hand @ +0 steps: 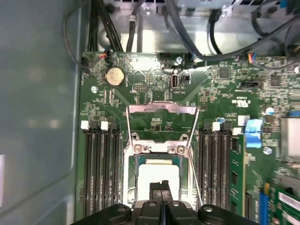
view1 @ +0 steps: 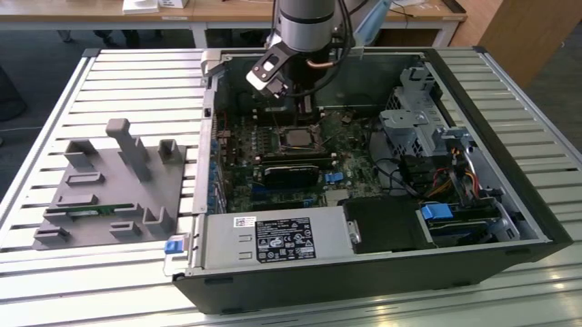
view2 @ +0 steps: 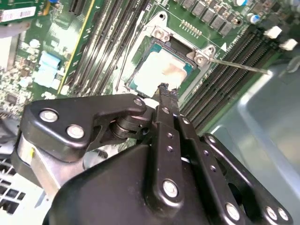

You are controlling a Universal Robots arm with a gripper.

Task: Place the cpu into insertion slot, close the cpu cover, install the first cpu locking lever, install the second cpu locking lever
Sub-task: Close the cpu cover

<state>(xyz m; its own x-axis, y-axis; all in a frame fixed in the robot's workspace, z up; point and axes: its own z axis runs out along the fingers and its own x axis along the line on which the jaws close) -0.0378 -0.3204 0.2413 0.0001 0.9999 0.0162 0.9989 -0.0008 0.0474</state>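
One cpu [hand: 157, 174] lies in its socket [hand: 127, 168], one cpu cover [hand: 161, 108] open — the gripper [hand: 161, 185], fingers together, seemingly touching the chip.

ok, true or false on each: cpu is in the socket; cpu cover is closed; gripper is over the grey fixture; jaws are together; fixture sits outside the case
1. The cpu sits in the socket. True.
2. The cpu cover is closed over the cpu. False: it is swung open, off the cpu.
3. The gripper is over the grey fixture. False: it is inside the computer case, right above the cpu.
4. The gripper's jaws are together. True.
5. The grey fixture sits outside the case, on the exterior view's left. True.
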